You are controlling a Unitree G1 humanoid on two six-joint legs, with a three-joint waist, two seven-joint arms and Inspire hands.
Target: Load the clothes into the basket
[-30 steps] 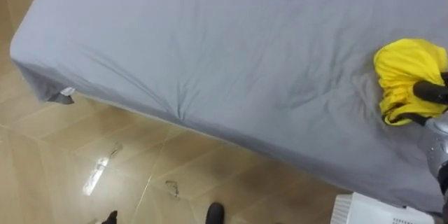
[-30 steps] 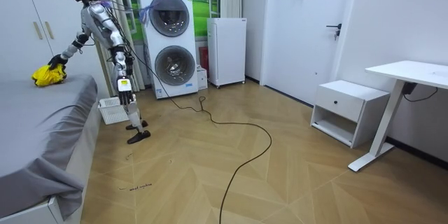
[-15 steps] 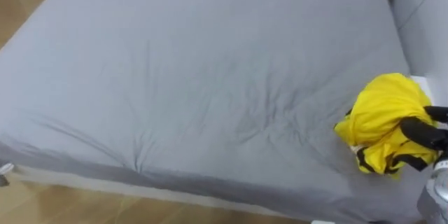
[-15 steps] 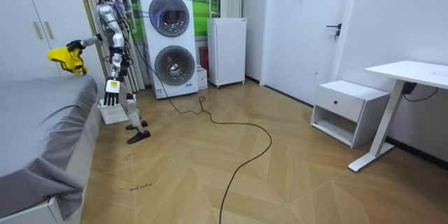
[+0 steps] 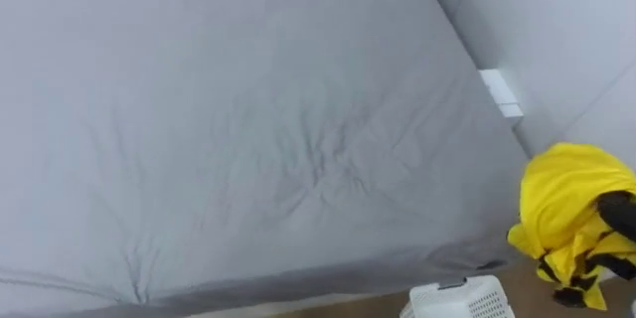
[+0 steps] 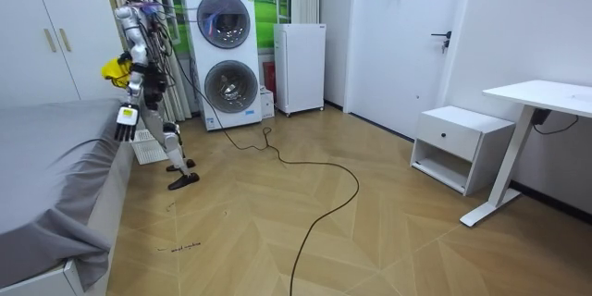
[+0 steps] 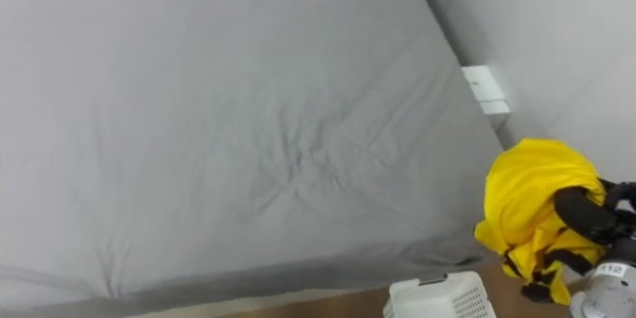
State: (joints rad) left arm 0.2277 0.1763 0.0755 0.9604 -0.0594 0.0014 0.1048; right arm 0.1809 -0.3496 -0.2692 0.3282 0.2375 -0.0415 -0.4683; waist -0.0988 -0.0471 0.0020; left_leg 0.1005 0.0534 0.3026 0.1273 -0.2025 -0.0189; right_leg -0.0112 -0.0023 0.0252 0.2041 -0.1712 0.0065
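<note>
A bunched yellow garment [image 5: 566,214] with dark trim hangs in the air past the bed's right edge, with my right hand [image 7: 588,215] shut on it, dark fingers curled over the cloth. Just below and to its left, the rim of the white slatted basket [image 5: 459,299] shows on the floor by the bed's corner. In the room view I stand upright between the bed [image 6: 46,166] and the stacked washing machines, the yellow garment [image 6: 113,67] at chest height. My left hand [image 6: 124,122] hangs at my side with relaxed fingers and holds nothing.
The grey bed sheet [image 5: 248,139] is creased and bare. A white wall runs along the bed's far right, with a small white block [image 5: 498,92] at its foot. Stacked washing machines [image 6: 222,55] and a white cabinet [image 6: 299,67] stand behind me.
My right hand has lifted the yellow garment off the bed and carried it right, beyond the bed's edge. I have straightened up and turned; the eye view shifted with it.
</note>
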